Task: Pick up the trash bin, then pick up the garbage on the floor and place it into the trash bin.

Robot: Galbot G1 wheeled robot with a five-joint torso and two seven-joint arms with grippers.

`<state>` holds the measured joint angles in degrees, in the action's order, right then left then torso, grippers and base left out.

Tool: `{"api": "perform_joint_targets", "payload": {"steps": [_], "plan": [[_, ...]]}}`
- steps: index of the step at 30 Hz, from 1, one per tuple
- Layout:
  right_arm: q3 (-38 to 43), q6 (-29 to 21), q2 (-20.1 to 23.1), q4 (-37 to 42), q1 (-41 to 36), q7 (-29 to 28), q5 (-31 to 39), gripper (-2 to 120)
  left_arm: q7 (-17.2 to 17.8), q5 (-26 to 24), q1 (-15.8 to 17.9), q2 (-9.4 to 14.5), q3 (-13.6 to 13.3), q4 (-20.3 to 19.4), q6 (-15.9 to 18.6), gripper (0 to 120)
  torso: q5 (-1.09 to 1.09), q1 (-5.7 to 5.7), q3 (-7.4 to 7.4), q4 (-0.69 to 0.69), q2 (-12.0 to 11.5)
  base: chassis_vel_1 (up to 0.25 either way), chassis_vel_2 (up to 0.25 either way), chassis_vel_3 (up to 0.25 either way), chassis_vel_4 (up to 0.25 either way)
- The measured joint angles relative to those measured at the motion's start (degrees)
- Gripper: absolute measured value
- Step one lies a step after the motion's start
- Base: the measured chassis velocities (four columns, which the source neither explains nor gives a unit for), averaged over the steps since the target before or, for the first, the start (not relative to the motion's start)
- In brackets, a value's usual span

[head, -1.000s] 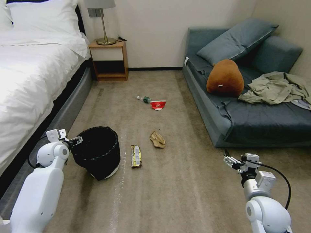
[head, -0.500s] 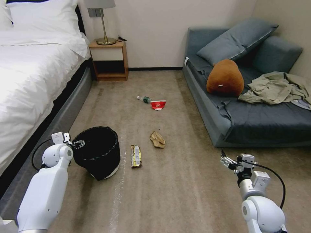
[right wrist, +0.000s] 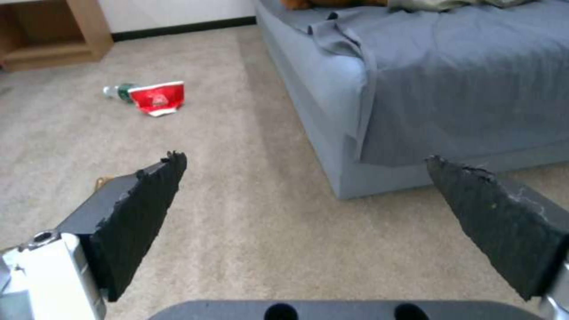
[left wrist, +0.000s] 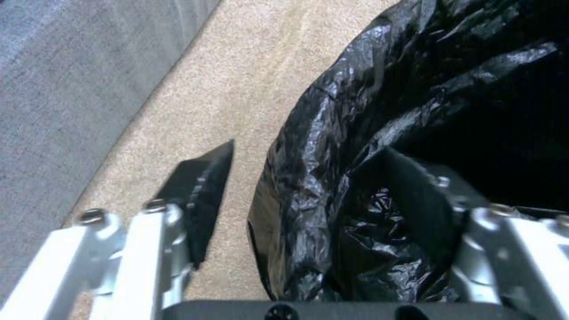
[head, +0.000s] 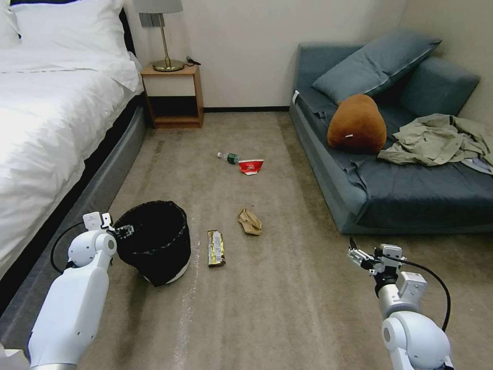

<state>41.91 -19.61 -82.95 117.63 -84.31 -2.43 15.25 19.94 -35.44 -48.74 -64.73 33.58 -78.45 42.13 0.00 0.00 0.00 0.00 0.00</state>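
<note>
Bin-wise, we've got the left gripper (left wrist: 308,178) spread wide, straddling the trash bin (head: 154,241) rim: light, stiff wall, slippery bag; right gripper (right wrist: 308,186) gapes empty.

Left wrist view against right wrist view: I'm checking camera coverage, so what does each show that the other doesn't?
Left wrist alone: the white round trash bin's crinkly black plastic liner, its rim between the open left gripper's fingers, one inside, one outside.

Right wrist alone: the crushed red-and-white carton, the small clear green-labelled bottle, the grey-blue sofa, and the open, empty right gripper.

Both: the beige carpet.
</note>
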Motion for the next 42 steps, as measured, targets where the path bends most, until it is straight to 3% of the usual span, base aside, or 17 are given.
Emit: {"api": "perform_joint_targets", "payload": {"steps": [15,24,35,42], "plan": [[0.56,0.70,-0.30,2.60,-2.69,0.36,-2.26,100,-0.61,0.06,-2.71,0.51,1.31,-2.12,-0.01,8,-0.01,0.00,0.00,-0.01,0.00,0.000,0.000,0.000,0.000],[-0.15,1.82,-1.28,3.96,-4.86,0.63,-4.44,100,-1.47,-0.01,-5.73,1.60,3.58,-6.03,-0.17,6,-0.01,0.00,0.00,0.00,-0.01,0.000,0.000,0.000,0.000],[-0.85,2.20,-1.44,5.44,-6.78,0.84,-5.04,100,-2.55,3.29,-9.00,2.52,5.43,-11.62,-2.21,4,-0.01,0.00,0.00,0.01,0.00,0.000,0.000,0.000,0.000],[-1.93,2.27,-0.21,5.63,-6.91,1.46,-5.09,100,-2.79,4.66,-10.29,3.46,5.64,-18.64,-2.28,4,0.00,0.00,0.00,-0.01,0.00,0.000,0.000,0.000,0.000]]}}
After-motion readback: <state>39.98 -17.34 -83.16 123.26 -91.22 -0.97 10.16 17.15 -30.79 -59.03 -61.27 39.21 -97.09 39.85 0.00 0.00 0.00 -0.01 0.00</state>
